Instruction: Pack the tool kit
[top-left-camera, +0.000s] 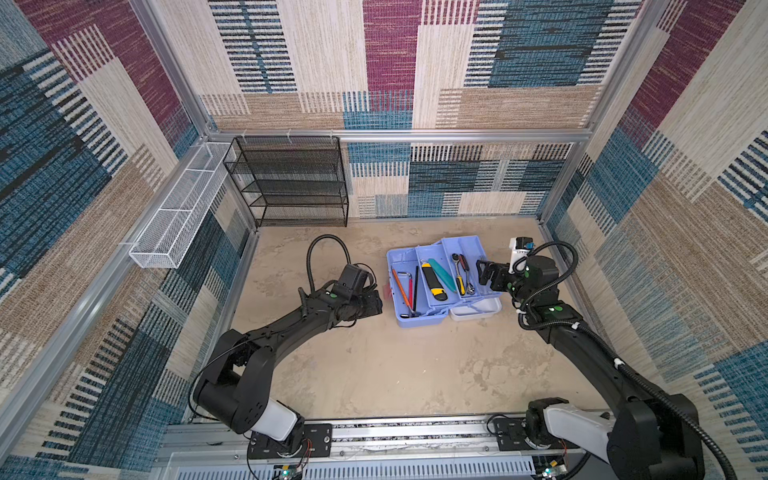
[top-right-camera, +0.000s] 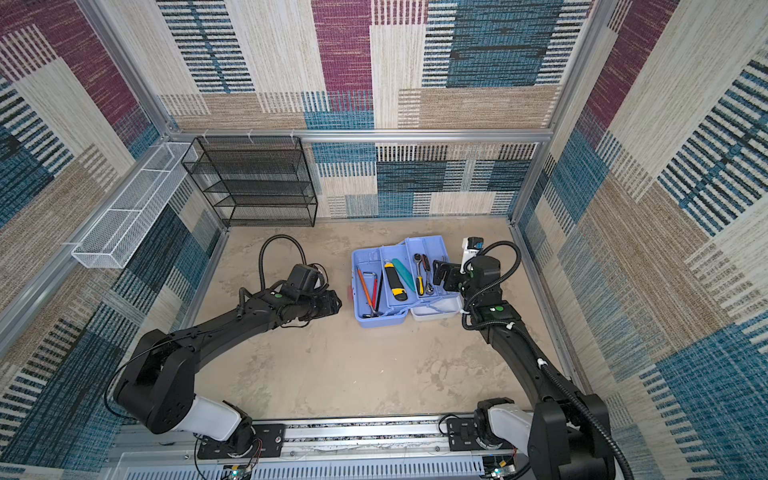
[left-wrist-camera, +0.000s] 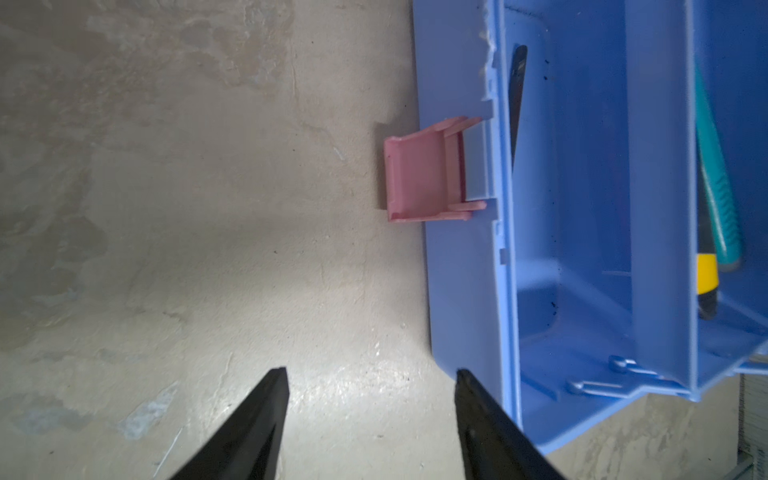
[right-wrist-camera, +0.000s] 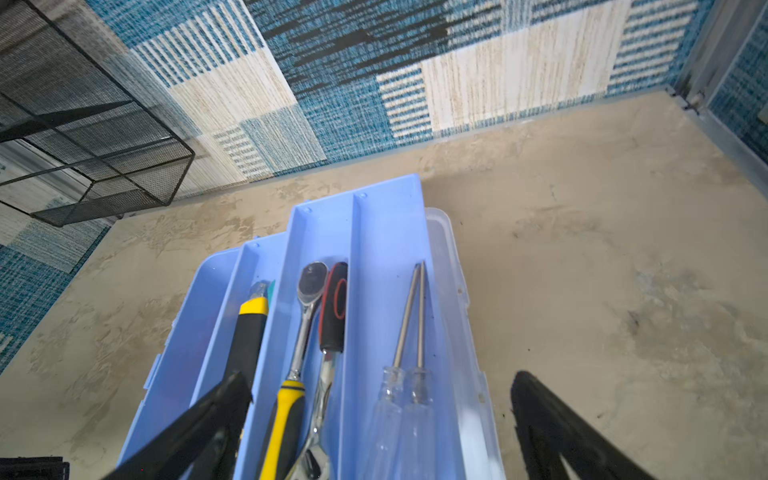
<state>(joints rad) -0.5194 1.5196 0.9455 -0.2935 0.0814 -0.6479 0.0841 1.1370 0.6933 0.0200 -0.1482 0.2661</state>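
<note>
Blue tool kit (top-left-camera: 419, 321) lies between empty left jaws, half-open by its latch (left-wrist-camera: 419, 178), and empty right jaws, wide over trays (right-wrist-camera: 386, 249).

- black mesh shelf rack (top-left-camera: 291, 183) stands at the back, right up against the far wall
- long white mesh basket (top-left-camera: 174, 216) sits up on the left wall, its far end just beside the rack
- patchwork carpet (top-left-camera: 457, 83) in blue, beige and plum covers the walls
- blotchy beige floor (top-left-camera: 374, 374), with silver metal rails (top-left-camera: 415, 134) edging it

The light blue tool kit (top-left-camera: 419, 319) lies open, trays (top-left-camera: 429, 252) fanned out and stocked, its white lid (top-left-camera: 478, 312) seemingly folded back.
</note>
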